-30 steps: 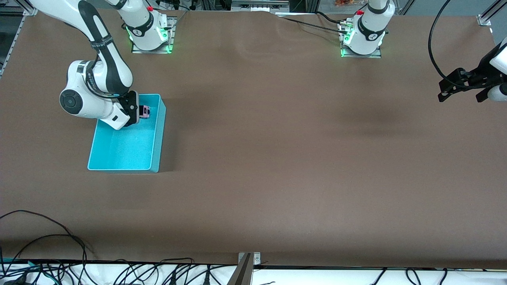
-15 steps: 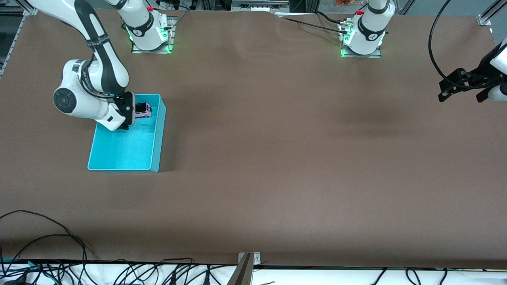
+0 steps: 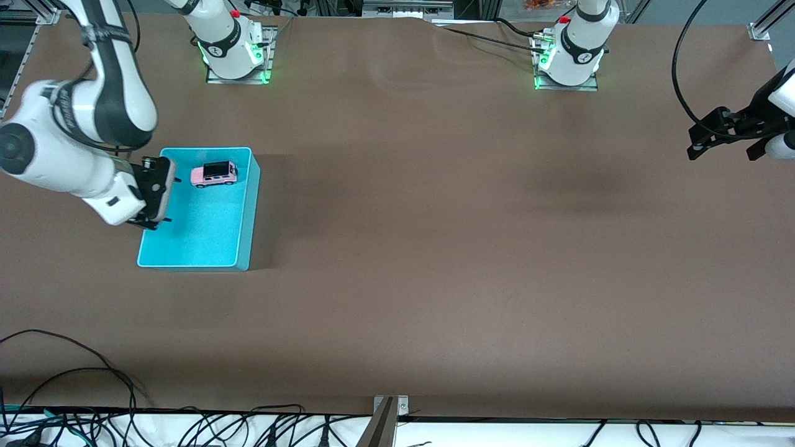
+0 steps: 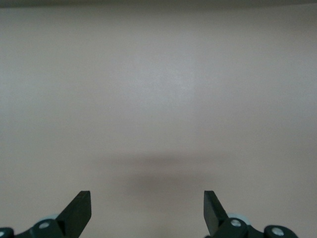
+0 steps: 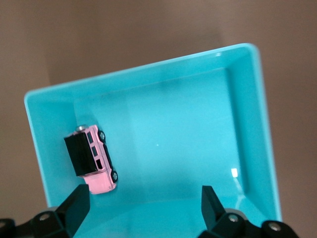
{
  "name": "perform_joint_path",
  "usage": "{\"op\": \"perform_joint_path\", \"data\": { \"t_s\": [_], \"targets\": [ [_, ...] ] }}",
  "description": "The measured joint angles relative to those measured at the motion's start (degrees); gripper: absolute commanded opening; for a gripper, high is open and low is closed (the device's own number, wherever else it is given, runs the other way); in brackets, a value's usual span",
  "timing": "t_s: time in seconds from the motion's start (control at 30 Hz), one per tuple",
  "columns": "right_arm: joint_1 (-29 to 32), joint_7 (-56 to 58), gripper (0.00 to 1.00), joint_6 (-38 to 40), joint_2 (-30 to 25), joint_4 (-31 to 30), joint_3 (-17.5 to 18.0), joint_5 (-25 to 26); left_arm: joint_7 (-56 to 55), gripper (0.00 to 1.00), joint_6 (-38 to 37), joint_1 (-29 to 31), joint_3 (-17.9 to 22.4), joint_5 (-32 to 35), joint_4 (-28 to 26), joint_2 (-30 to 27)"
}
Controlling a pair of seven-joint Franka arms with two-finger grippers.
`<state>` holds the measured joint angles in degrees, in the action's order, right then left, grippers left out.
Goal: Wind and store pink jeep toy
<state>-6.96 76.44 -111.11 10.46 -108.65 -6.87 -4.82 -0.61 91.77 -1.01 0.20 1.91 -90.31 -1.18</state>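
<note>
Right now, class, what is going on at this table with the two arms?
The pink jeep toy sits in the turquoise bin, at the end farther from the front camera, with nothing gripping it. The right tool hangs open over the bin's edge at the right arm's end of the table. The left tool waits open above bare tabletop at the left arm's end.

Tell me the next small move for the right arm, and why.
Probably lift the right gripper clear of the turquoise bin and retire it. The pink jeep toy already rests inside the bin, free of the open fingers, so storing looks done. The left gripper waits open over the table's left-arm end.
</note>
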Motion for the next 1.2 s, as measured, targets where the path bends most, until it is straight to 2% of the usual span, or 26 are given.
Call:
{"op": "perform_joint_path", "data": {
  "t_s": [0.17, 0.37, 0.67, 0.87, 1.2],
  "targets": [
    [-0.32, -15.47, 1.0, 6.8, -0.2, 7.49, 0.3, -0.01, 0.0, 1.0, 0.0, 0.0, 0.0, 0.0, 0.0, 0.0],
    [-1.47, -33.33, 1.0, 11.5, -0.26, 14.76, 0.82, 0.0, 0.0, 1.0, 0.0, 0.0, 0.0, 0.0, 0.0, 0.0],
    [-1.94, -58.06, 1.0, 18.7, -0.27, 22.85, 1.02, 0.33, 0.0, 1.0, 0.0, 0.0, 0.0, 0.0, 0.0, 0.0],
    [-1.85, -63.66, 1.0, 21.24, -0.27, 26.73, 0.74, 2.11, 0.0, 1.0, 0.0, 0.0, 0.0, 0.0, 0.0, 0.0],
    [-1.51, -67.52, 1.0, 21.58, -0.52, 28.2, 0.14, 4.12, 0.0, 1.0, 0.0, 0.0, 0.0, 0.0, 0.0, 0.0]
  ]
}}
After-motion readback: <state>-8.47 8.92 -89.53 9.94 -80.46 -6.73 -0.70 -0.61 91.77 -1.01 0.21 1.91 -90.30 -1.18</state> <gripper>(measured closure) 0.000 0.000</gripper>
